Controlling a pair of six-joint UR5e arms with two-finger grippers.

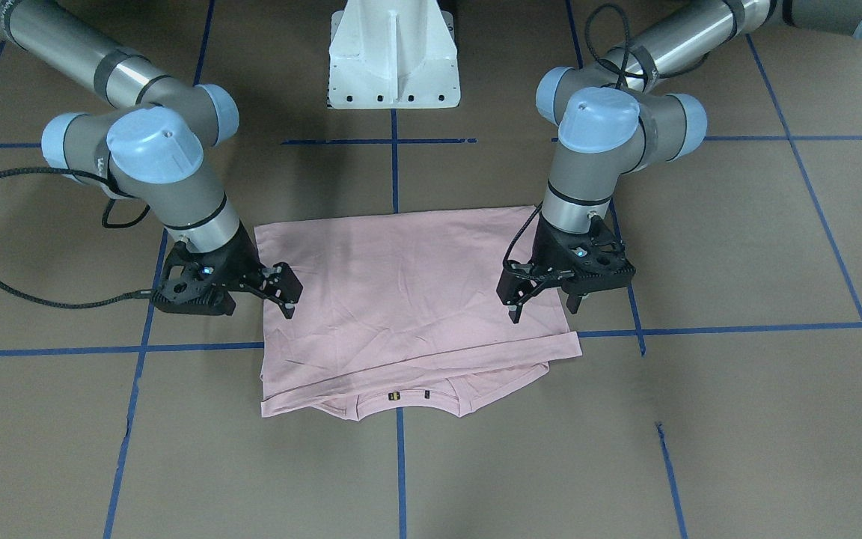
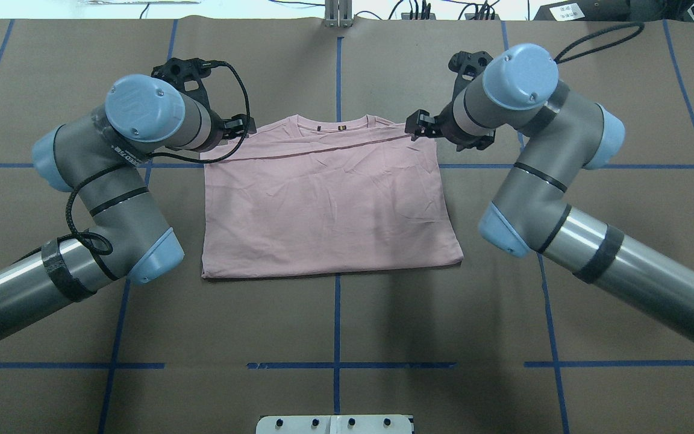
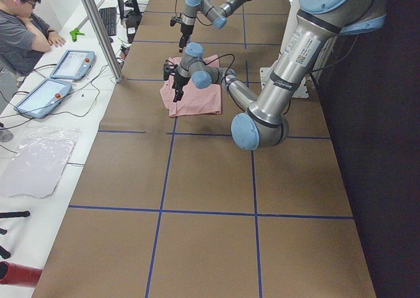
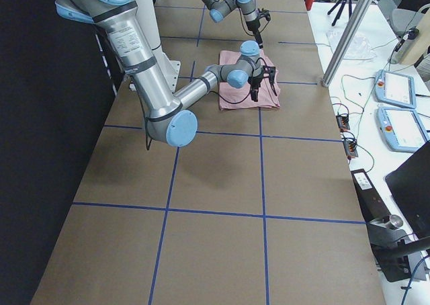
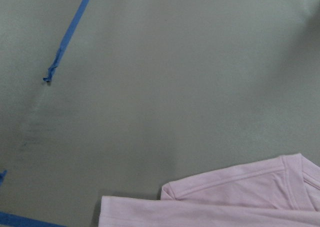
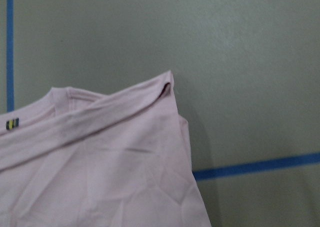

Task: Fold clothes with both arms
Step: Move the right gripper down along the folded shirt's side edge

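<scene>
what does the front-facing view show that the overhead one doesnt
Only front-facing: both tools almost in full, the left tool and right tool, jaws spread, at the two sides of the T-shirt, plus most of the white pedestal. Only overhead: the table's far edge with cables beyond it; there the tools are mostly hidden. Both: the pink shirt folded flat, its collar on the operators' side, and the blue tape grid.
</scene>
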